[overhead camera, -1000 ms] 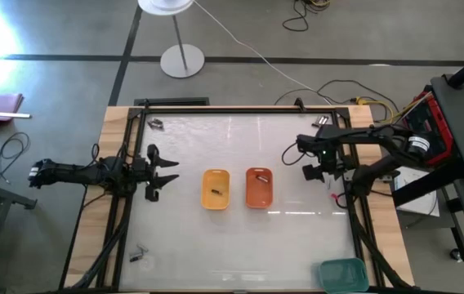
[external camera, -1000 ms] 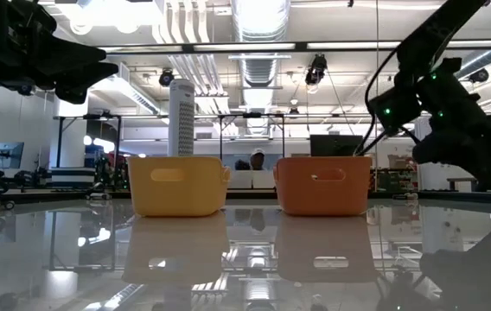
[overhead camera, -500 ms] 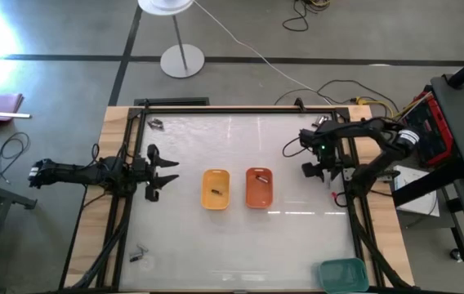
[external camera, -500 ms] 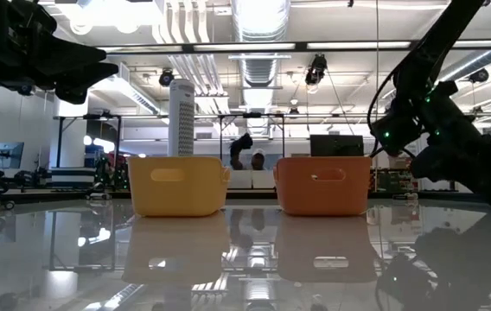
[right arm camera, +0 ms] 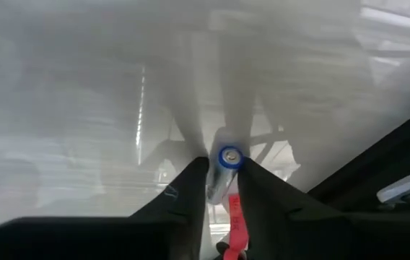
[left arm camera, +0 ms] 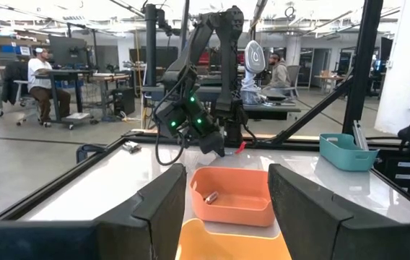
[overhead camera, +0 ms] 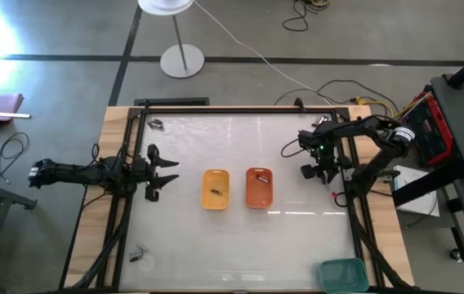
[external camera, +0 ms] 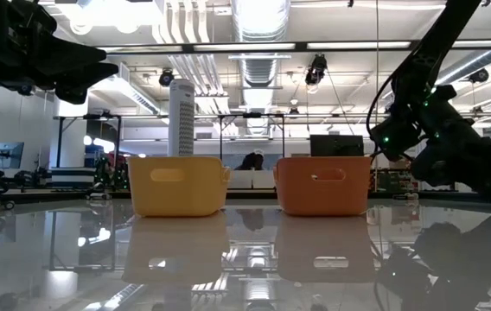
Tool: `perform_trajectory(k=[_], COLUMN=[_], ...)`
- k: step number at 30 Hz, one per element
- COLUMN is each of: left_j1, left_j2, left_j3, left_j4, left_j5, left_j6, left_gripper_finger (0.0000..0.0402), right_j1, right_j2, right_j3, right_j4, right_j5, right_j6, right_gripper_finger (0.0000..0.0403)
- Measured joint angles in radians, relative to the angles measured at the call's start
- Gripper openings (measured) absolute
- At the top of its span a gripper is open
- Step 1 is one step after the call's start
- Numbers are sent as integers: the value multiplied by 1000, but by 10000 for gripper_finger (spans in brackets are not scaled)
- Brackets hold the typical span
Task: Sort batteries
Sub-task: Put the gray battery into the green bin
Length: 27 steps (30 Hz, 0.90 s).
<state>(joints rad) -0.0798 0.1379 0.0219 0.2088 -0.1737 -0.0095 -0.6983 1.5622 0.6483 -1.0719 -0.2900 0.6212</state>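
Observation:
My right gripper [overhead camera: 320,171] points down at the table by its right edge, shut on a small battery [right arm camera: 228,157] with a blue end. My left gripper [overhead camera: 165,171] stands open to the left of the yellow tray [overhead camera: 216,189] and holds nothing. One battery [overhead camera: 216,193] lies in the yellow tray and another [left arm camera: 210,196] in the orange tray [overhead camera: 258,187]. Loose batteries lie at the far left corner [overhead camera: 157,124] and near the left front [overhead camera: 138,256]. My right gripper pinches the battery between its two fingertips [right arm camera: 199,167], which come from above and point down. The blue end [right arm camera: 229,155] faces the wrist camera, so the battery stands along the fingers. Whether its lower end rests on the table, I cannot tell.
A teal tray [overhead camera: 345,273] sits at the near right corner. A small red piece [overhead camera: 336,196] lies by the right frame rail. Black rails [overhead camera: 126,212] run along the table's left and right sides. People sit at desks in the room beyond.
My right gripper has gone down toward the table by the right edge, its wrist tipping over more steeply; in the low view it and its reflection have drawn closer together.

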Motion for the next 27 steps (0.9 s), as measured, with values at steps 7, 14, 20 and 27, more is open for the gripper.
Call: perform_trajectory(k=[7,14,20,27], left_j1=[0,0,0,0], left_j2=[0,0,0,0], left_j3=[0,0,0,0], left_j4=[0,0,0,0], left_j5=[0,0,0,0], left_j6=[0,0,0,0], left_gripper_finger=[181,181,181,181], right_j1=[0,1,9,131], right_j2=[-1,-59,-208,-395], right_j3=[-1,7,56,128], right_j4=[16,6,-18,-51], right_j5=[0,34,121,195], right_j6=[-43,-53,-4,126], right_gripper_finger=[31,26,24,23])
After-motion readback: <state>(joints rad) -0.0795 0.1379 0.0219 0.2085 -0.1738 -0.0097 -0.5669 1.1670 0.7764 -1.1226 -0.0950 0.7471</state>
